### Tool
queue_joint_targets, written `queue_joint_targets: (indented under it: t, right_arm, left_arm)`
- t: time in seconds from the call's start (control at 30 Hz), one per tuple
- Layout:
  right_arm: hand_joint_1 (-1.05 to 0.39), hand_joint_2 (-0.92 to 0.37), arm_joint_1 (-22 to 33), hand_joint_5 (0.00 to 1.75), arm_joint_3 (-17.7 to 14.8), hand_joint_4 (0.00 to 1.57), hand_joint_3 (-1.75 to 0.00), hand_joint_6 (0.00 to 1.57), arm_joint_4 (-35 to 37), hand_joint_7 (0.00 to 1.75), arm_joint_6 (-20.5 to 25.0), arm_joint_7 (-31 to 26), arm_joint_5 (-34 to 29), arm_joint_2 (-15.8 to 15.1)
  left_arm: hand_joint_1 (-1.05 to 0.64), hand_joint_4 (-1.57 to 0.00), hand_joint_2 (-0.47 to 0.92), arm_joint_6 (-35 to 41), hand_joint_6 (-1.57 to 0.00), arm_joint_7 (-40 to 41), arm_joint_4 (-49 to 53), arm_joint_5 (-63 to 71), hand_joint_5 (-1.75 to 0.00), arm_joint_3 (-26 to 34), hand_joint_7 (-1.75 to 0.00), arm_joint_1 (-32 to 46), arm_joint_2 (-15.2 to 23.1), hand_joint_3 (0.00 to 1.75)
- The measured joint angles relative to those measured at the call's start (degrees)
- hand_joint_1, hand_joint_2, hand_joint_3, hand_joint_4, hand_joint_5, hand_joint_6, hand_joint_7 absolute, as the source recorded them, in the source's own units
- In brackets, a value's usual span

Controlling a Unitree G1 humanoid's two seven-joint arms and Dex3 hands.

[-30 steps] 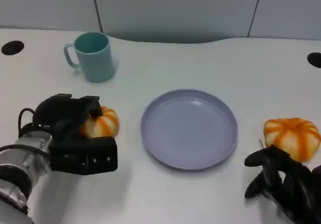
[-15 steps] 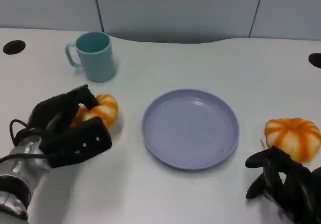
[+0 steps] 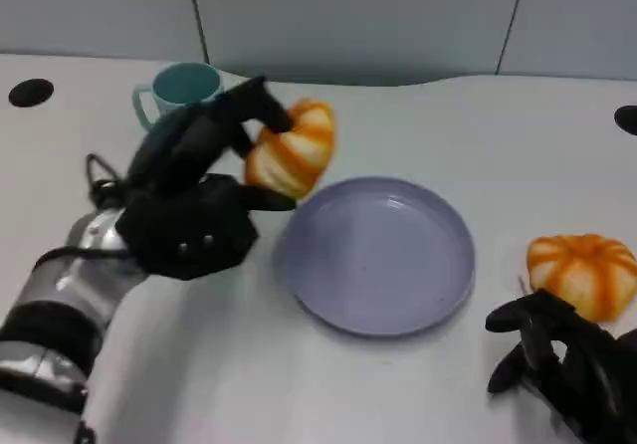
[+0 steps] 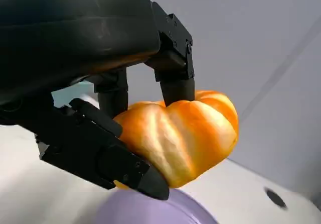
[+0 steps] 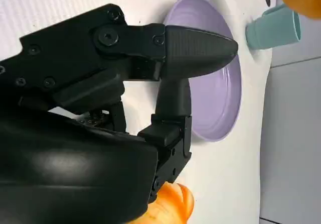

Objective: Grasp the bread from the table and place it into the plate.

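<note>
One bread [image 3: 292, 152], orange with pale ribs like a small pumpkin, sits pinched in the fingers of the left robot hand [image 3: 204, 200], lifted off the white tabletop [image 3: 398, 384] just beside the lilac plate [image 3: 378, 255]. The right robot hand [image 3: 557, 364] rests with fingers loosely spread, touching a second orange bread [image 3: 582, 273]. A teal mug [image 3: 174, 91] stands behind the left robot hand.

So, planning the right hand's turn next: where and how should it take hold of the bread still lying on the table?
Probably from above, fingers across the middle of the bread on the table: it sits flat, dome up, with clear table around it, and the right hand lies just in front of it.
</note>
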Motion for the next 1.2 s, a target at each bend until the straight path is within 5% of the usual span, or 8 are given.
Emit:
queue_joint_targets:
  t: [0.53, 0.63, 0.67, 0.73, 0.8, 0.97, 1.2]
  right_arm:
    - [-0.28, -0.92, 0.1, 1.75, 0.1, 0.53, -0.58, 0.41, -0.1, 1.53, -0.4, 0.4, 0.1, 0.1]
    - [-0.27, -0.92, 0.2, 1.75, 0.1, 0.53, -0.58, 0.41, 0.2, 1.52, -1.0, 0.8, 0.2, 0.1]
    - [-0.28, -0.92, 0.2, 1.75, 0.1, 0.53, -0.58, 0.41, 0.2, 1.53, -1.0, 0.8, 0.2, 0.2]
    - [-0.29, -0.92, 0.2, 1.75, 0.1, 0.53, -0.58, 0.41, 0.5, 1.53, -1.5, 0.8, 0.1, 0.2]
    - [-0.30, -0.92, 0.2, 1.75, 0.1, 0.53, -0.57, 0.41, 0.7, 1.52, -1.7, 0.7, -0.1, 0.2]
    - [-0.28, -0.92, 0.1, 1.75, 0.3, 0.53, -0.57, 0.41, 0.7, 1.51, -1.8, 0.3, -0.9, 0.2]
    - [-0.29, -0.92, -0.4, 1.75, 0.2, 0.54, -0.56, 0.42, 1.7, 1.52, -2.6, 0.9, -0.9, 0.2]
  left_arm:
    - [-0.26, -0.84, 0.82, 7.6, -0.58, -3.3, 8.0, 9.6, -1.75, -10.3, -1.75, -6.3, -7.8, 0.09]
    - [-0.45, -0.57, 0.84, 7.7, -0.40, -1.6, 8.4, 11.8, -1.75, -11.9, -1.70, -6.4, -7.9, 0.06]
    - [-0.51, -0.52, 0.85, 7.9, -0.46, -1.4, 8.4, 12.3, -1.39, -12.4, -1.22, -6.5, -7.9, 0.03]
    - [-0.59, -0.48, 0.88, 7.9, -0.59, -1.8, 8.7, 12.8, -0.92, -12.6, -0.56, -6.7, -7.9, 0.01]
    - [-0.63, -0.46, 0.91, 7.2, -0.66, -3.2, 8.8, 12.8, -0.62, -12.6, -0.18, -7.1, -7.7, 0.00]
    - [-0.71, -0.15, 0.92, 6.2, -0.41, -4.0, 8.8, 13.4, -0.38, -13.8, -0.01, -7.8, -7.4, 0.05]
    - [-0.81, 0.00, 0.92, 6.1, -0.18, -7.5, 8.8, 13.0, -0.12, -13.9, 0.00, -8.8, -7.0, 0.08]
